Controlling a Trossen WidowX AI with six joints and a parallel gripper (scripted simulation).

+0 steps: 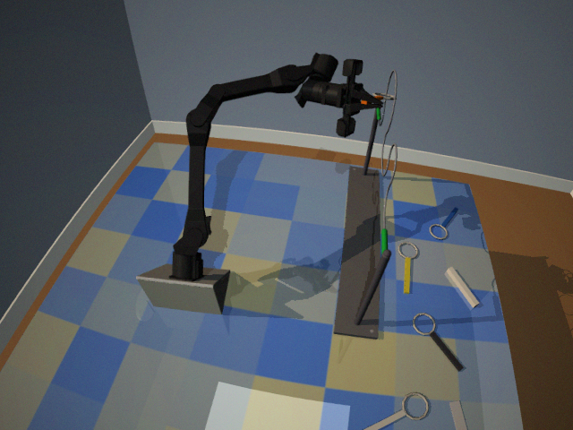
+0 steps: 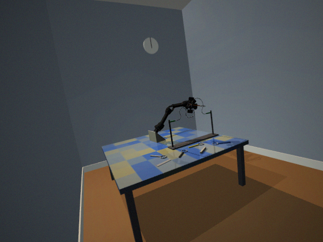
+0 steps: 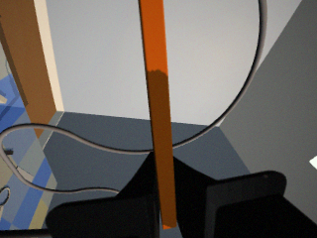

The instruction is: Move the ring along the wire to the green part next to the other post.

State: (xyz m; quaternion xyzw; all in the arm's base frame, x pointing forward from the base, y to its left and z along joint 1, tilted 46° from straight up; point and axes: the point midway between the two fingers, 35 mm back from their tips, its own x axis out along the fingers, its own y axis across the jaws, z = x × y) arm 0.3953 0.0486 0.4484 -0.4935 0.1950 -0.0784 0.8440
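Note:
My gripper [image 1: 380, 101] [image 2: 196, 105] [image 3: 157, 156] is shut on the orange handle [image 1: 363, 102] [image 3: 158, 94]. The handle sticks out past the fingertips to the grey ring [image 1: 389, 97] [image 2: 204, 106], seen nearly edge-on. The ring is at the thin grey wire [image 1: 396, 85] [image 3: 262, 35], on the stretch rising from the far green part [image 1: 378, 114] [image 2: 208, 112]. It appears to be around the wire; any contact is too small to tell. The ring is out of the wrist view. The other green part [image 1: 384, 240] [image 2: 172, 121] is at the near post [image 1: 373, 284] [image 2: 170, 134].
The far post [image 1: 371, 145] [image 2: 212, 122] and near post stand on a dark base [image 1: 361, 212]. Between them the wire bends in tall curves. Beyond the base lie a yellow-handled ring [image 1: 406, 275], a blue-handled ring [image 1: 449, 217], a black-handled ring [image 1: 446, 351] and a pale bar [image 1: 461, 287].

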